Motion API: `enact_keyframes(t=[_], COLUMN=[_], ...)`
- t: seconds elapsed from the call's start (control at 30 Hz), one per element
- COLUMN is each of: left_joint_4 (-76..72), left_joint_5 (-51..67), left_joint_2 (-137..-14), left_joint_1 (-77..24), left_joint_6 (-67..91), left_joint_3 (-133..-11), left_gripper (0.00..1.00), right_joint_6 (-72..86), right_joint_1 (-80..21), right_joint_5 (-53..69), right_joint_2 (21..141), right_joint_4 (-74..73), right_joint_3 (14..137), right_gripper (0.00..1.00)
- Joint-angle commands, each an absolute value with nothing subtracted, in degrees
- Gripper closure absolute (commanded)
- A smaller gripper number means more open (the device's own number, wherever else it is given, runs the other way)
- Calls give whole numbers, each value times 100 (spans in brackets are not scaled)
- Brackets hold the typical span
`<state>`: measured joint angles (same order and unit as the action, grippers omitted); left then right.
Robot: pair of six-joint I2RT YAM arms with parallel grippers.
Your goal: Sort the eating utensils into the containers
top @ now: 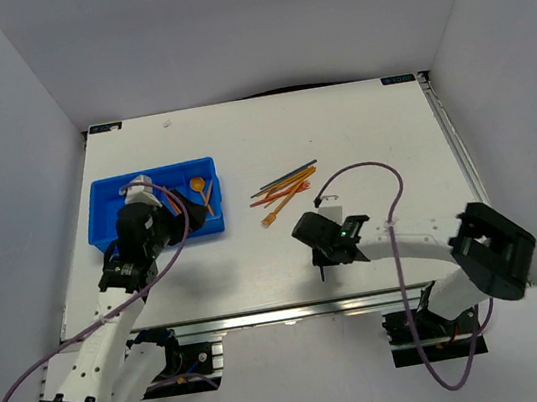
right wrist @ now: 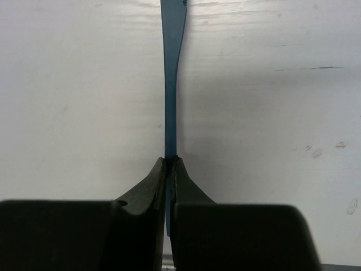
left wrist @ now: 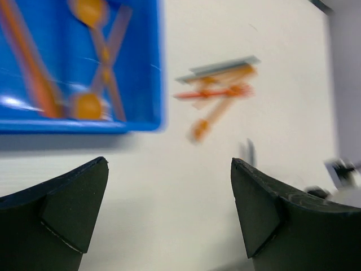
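My right gripper [right wrist: 171, 159] is shut on a thin dark grey-blue utensil [right wrist: 171, 84], which sticks out straight ahead over the white table. In the top view that gripper [top: 320, 259] hangs near the table's front middle, with the dark utensil [top: 321, 272] under it. A loose pile of orange, red and dark utensils [top: 285, 190] lies right of the blue tray [top: 107, 200]. The tray [left wrist: 141, 68] holds orange spoons [left wrist: 88, 105] and sticks. My left gripper [left wrist: 169, 169] is open and holds nothing, at the tray's near right side [top: 154, 210]. Its view is blurred.
A purple cable [top: 387, 178] loops over the table behind the right arm. White walls enclose the table on three sides. The table's metal front rail [top: 285, 312] runs just behind both arm bases.
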<state>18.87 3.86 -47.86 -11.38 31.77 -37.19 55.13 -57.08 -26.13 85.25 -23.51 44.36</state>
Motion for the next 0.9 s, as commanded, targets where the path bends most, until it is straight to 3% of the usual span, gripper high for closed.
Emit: enact_keyframes(t=[0.0, 0.27, 0.43, 0.57, 0.87], left_joint_4=[714, -763, -949, -1028, -1169], left_joint_5=[1679, 618, 79, -228, -264], left_joint_2=[-4659, -5229, -5720, -5976, -6372], left_joint_1=[-1695, -3530, -4095, -4184, -4228], left_joint_6=[4358, 5246, 5317, 5300, 5265], left_joint_3=[-3376, -3103, -3102, -3120, -3111], left_gripper=[2, 2, 4, 9, 31], right_joint_6=[5054, 4317, 4157, 4061, 3955], right_joint_1=[-5862, -6037, -6275, -6468, -6820], right_joint_5=[-2505, -2303, -2083, -1943, -1617], right_joint_2=[7657, 6794, 6549, 6644, 7128], right_joint_4=[-2049, -1171, -730, -615, -290], right_joint_3=[4255, 4052, 4139, 4411, 4939], right_gripper=[100, 100, 100, 100, 100])
